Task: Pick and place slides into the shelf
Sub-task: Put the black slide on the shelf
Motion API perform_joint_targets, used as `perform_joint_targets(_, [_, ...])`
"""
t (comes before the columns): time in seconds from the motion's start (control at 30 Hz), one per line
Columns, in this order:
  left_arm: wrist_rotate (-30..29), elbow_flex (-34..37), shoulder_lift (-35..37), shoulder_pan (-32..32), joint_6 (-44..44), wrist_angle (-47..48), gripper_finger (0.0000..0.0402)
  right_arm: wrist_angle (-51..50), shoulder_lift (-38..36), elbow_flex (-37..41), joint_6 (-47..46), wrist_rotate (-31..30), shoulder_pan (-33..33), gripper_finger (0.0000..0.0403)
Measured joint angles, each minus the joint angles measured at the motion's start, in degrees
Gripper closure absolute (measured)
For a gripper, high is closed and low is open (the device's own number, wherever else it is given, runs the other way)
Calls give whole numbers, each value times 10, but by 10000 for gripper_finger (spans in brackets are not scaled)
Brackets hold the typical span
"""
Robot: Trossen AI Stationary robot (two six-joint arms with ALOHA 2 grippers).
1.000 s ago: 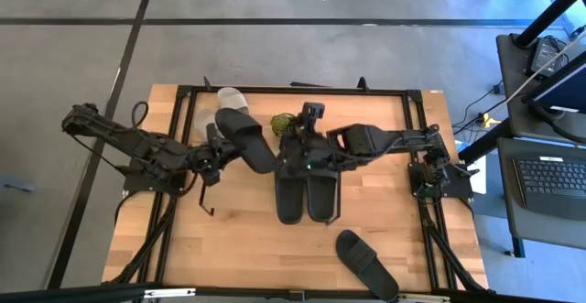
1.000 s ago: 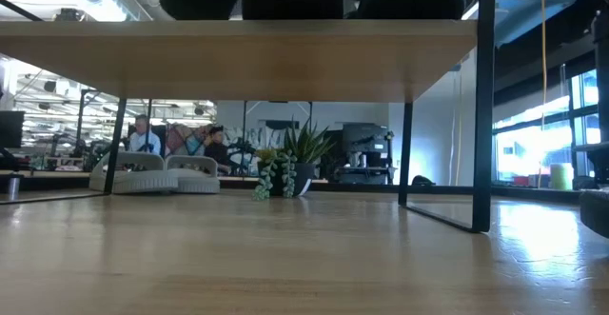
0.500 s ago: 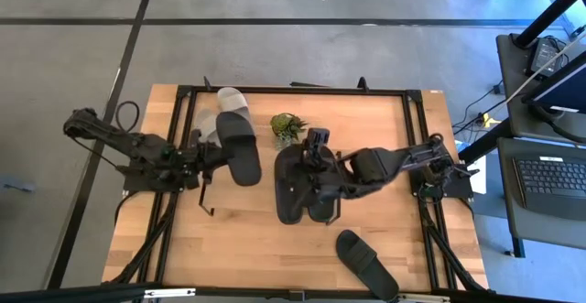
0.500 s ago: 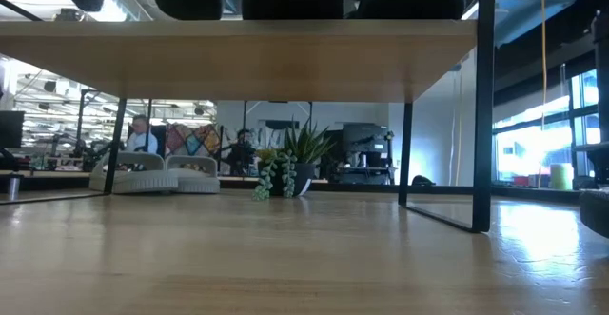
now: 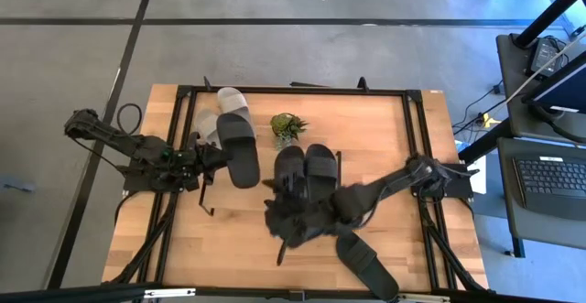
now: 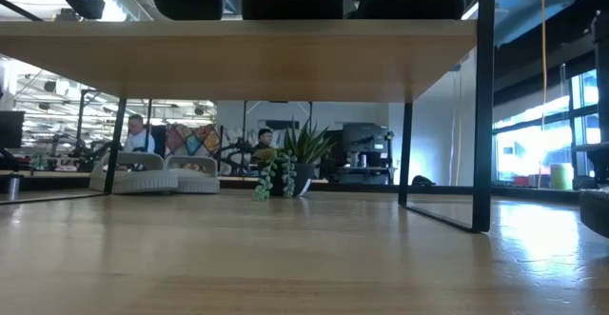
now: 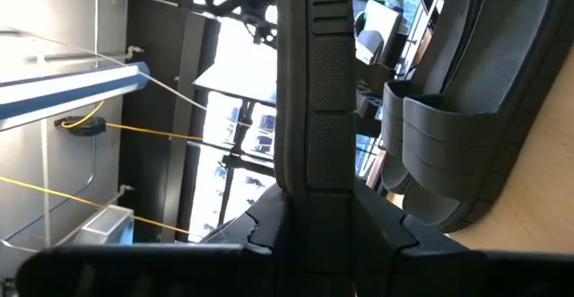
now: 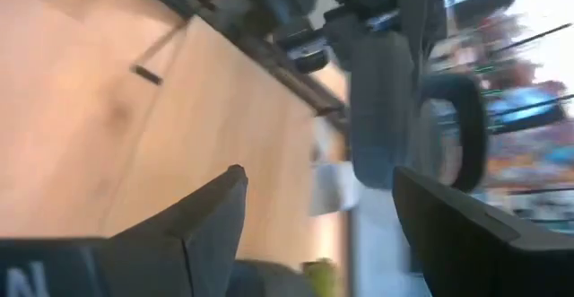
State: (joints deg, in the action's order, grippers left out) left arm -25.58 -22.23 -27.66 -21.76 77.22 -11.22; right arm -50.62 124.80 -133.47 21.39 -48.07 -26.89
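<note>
the right pincer (image 5: 282,232) has backed off the black pair (image 5: 306,170), fingers apart (empty); the left pincer (image 5: 212,155) stays clamped on a black slide (image 5: 237,147).

four black slides (image 5: 237,148), two pale slides (image 5: 233,101), one plant (image 5: 287,126)

Matte black slides (image 5: 306,170), wooden shelf (image 5: 385,124)
</note>
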Motion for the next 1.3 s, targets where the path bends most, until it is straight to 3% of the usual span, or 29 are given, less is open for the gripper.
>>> perform_joint_targets(0.13, [0,0,0,0,-2,1,329,46,32,0,62,-122,-18,127])
perform_joint_targets(0.23, [8,0,0,0,-2,2,329,92,45,0,88,-153,-26,127])
perform_joint_targets(0.43, [28,0,0,0,-2,3,329,174,62,0,148,-153,-25,133])
perform_joint_targets(0.63, [28,0,-1,0,-6,11,329,237,63,0,180,-150,-12,167])
perform_joint_targets(0.83, [28,0,-1,0,-6,12,329,227,63,0,179,-81,1,209])
perform_joint_targets(1.13, [28,0,-1,0,-8,12,329,234,64,0,178,-77,15,247])
perform_joint_targets(1.3, [28,0,-1,0,-16,12,298,234,64,0,178,-78,14,301])
